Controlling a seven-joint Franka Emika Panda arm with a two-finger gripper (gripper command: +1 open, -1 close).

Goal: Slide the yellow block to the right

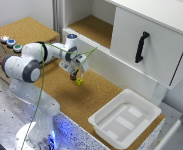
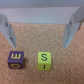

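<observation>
Claw (image 1: 74, 75) hangs released over cork bench (image 1: 98, 92), fingers (image 2: 73, 29) spread wide; yellow block (image 2: 43, 60) sits beside purple block (image 2: 15, 59), both untouched.

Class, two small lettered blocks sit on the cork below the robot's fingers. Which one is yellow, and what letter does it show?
The yellow block is the one marked S. The purple block beside it shows an O instead, in yellow lettering.
</observation>
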